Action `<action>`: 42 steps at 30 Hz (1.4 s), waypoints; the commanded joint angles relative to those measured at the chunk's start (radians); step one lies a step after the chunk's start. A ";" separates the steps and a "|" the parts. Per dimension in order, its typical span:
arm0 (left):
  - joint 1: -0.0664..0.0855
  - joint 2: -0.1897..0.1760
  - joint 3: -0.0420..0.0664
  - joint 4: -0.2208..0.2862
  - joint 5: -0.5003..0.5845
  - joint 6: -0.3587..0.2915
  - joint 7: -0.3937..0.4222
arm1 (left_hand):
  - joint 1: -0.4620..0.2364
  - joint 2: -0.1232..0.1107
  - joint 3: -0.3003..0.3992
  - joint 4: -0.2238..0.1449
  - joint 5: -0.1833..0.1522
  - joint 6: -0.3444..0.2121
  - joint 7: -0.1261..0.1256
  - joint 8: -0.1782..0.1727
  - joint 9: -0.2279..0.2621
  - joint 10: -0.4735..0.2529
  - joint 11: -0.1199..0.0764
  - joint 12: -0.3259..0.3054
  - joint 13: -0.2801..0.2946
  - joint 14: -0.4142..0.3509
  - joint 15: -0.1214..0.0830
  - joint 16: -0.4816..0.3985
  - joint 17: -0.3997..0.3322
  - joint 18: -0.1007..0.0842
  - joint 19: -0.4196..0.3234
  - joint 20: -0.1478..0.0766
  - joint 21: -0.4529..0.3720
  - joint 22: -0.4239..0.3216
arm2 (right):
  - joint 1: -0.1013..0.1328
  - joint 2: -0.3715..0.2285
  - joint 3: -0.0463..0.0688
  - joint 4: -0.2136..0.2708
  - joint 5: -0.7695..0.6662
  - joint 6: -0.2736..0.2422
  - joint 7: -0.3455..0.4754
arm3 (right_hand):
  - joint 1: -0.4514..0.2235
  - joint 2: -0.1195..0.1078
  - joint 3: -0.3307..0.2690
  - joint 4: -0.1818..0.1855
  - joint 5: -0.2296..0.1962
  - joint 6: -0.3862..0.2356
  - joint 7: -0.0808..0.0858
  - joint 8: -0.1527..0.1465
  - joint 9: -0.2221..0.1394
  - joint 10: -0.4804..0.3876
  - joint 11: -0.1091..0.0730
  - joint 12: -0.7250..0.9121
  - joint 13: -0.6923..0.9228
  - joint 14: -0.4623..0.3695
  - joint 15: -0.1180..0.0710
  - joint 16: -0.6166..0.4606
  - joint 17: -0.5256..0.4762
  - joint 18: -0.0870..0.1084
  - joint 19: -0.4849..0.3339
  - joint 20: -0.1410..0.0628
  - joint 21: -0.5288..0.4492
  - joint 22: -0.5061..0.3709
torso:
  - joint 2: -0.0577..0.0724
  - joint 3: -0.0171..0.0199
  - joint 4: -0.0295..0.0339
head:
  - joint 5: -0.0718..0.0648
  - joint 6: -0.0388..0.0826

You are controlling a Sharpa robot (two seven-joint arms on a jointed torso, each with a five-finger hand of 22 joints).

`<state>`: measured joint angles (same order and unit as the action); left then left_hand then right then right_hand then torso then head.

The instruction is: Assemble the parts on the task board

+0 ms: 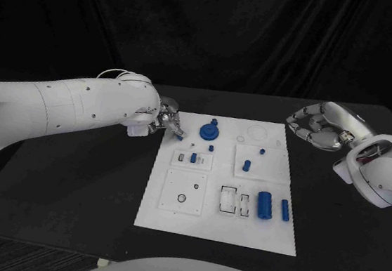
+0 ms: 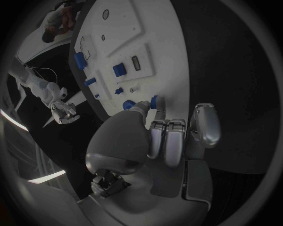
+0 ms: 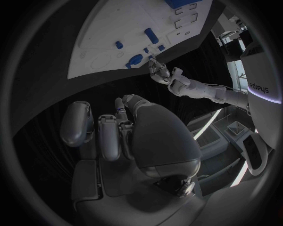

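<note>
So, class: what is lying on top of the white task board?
On the task board lie small blue parts: a round piece at the far end, a large cylinder and a slimmer one nearer. What lies under the board is hidden.

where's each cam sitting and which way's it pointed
Head: on the robot's head, looking down at the task board; left hand and right hand flank it.
Left wrist: behind the left hand, facing the board.
Right wrist: behind the right hand, facing the board.
All share the board.
</note>
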<state>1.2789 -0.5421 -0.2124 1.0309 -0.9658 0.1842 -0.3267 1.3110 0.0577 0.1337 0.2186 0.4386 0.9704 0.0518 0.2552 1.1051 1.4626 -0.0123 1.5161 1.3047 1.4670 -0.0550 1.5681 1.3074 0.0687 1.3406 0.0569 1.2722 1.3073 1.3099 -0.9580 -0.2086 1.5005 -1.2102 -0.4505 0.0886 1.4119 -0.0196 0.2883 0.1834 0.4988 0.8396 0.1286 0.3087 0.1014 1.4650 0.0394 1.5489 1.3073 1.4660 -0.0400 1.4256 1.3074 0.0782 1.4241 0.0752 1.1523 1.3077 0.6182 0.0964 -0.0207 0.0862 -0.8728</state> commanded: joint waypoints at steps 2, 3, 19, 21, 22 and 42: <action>-0.002 -0.001 0.001 0.004 -0.003 -0.002 0.027 | -0.020 -0.046 0.088 -0.002 0.005 0.002 -0.007 -0.007 0.011 0.060 -0.003 -0.001 0.228 0.101 0.001 0.001 0.260 0.006 -0.008 0.002 -0.007 0.164 | -0.002 -0.001 0.001 0.002 -0.001 0.005 -0.013 | 0.001 0.002 0.002 -0.002 0.005 0.008 -0.001 0.004 0.001 0.061 0.002 -0.007 0.189 0.052 0.007 -0.007 0.013 0.010 -0.007 -0.001 -0.005 0.139 | 0.000 0.0000 0.0001 | 0.001 0.000; -0.002 -0.002 0.001 0.005 -0.003 -0.003 0.028 | -0.022 -0.052 0.100 -0.004 0.005 0.002 -0.007 -0.007 0.012 0.059 -0.003 -0.001 0.228 0.101 0.001 0.001 0.260 0.006 -0.009 0.002 -0.008 0.164 | -0.002 -0.001 0.001 0.002 -0.001 0.006 -0.014 | 0.001 0.002 0.002 -0.002 0.005 0.008 -0.001 0.004 0.001 0.060 0.002 -0.008 0.187 0.051 0.007 -0.008 0.011 0.011 -0.007 -0.001 -0.008 0.138 | 0.000 0.0002 0.0000 | 0.001 0.000; -0.002 -0.065 0.001 0.095 0.000 -0.072 -0.006 | -0.078 -0.120 0.268 -0.045 -0.006 0.019 -0.008 -0.004 0.029 0.047 -0.005 -0.018 0.216 0.093 -0.001 -0.003 0.248 0.008 -0.016 0.001 -0.015 0.161 | -0.002 -0.008 0.001 0.005 -0.001 0.007 -0.018 | 0.001 0.002 0.002 -0.003 0.005 0.008 -0.001 0.004 0.001 0.058 0.002 -0.009 0.184 0.050 0.007 -0.011 0.006 0.012 -0.009 -0.001 -0.012 0.137 | 0.000 0.0007 0.0010 | -0.007 0.000; -0.001 -0.081 0.001 0.120 0.018 -0.092 -0.018 | -0.081 -0.123 0.272 -0.046 -0.007 0.020 -0.008 -0.005 0.029 0.043 -0.005 -0.022 0.213 0.090 -0.001 -0.004 0.245 0.010 -0.021 0.001 -0.020 0.159 | -0.002 -0.009 0.001 0.005 -0.001 0.007 -0.019 | 0.001 0.002 0.002 -0.003 0.005 0.008 -0.001 0.004 0.001 0.058 0.002 -0.009 0.184 0.050 0.007 -0.011 0.006 0.012 -0.009 -0.001 -0.012 0.137 | -0.001 0.0005 0.0009 | -0.006 0.000; 0.000 -0.091 0.001 0.134 0.035 -0.099 -0.028 | -0.084 -0.124 0.276 -0.046 -0.008 0.020 -0.008 -0.005 0.029 0.040 -0.005 -0.026 0.211 0.088 0.000 -0.006 0.241 0.010 -0.024 0.001 -0.024 0.158 | -0.002 -0.009 0.001 0.005 -0.001 0.007 -0.020 | 0.001 0.003 0.003 -0.003 0.005 0.008 -0.001 0.004 0.001 0.056 0.002 -0.010 0.181 0.049 0.007 -0.013 0.003 0.012 -0.009 -0.001 -0.014 0.137 | -0.001 0.0005 0.0008 | -0.006 0.000; 0.013 -0.196 0.001 0.353 0.168 -0.152 -0.182 | -0.124 -0.124 0.293 -0.041 -0.037 0.025 -0.006 -0.007 0.030 0.029 -0.003 -0.039 0.202 0.078 0.001 -0.011 0.227 0.014 -0.037 0.002 -0.041 0.152 | -0.002 -0.013 0.001 0.008 -0.001 0.006 -0.026 | 0.001 0.003 0.003 -0.003 0.005 0.009 -0.001 0.004 0.001 0.052 0.002 -0.013 0.174 0.047 0.007 -0.018 -0.006 0.014 -0.012 -0.001 -0.021 0.134 | -0.003 0.0027 0.0004 | -0.001 0.000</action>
<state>1.2881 -0.7364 -0.2127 1.3759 -0.8254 0.0569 -0.4694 1.1958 -0.0668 0.4229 0.1777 0.4053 0.9913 0.0459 0.2515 1.1341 1.4627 -0.0124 1.4822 1.3079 1.4670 -0.0551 1.5603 1.3074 0.0687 1.3137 0.0589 1.2364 1.3073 1.3098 -0.9689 -0.2086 1.5062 -1.2102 -0.4457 0.0837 1.4119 -0.0197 0.2883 0.1834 0.4988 0.8396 0.1286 0.3087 0.1012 1.4650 0.0394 1.5410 1.3079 1.4660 -0.0400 1.4139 1.3024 0.0781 1.4166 0.0752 1.1344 1.3073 0.6159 0.0986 -0.0198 0.0835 -0.8728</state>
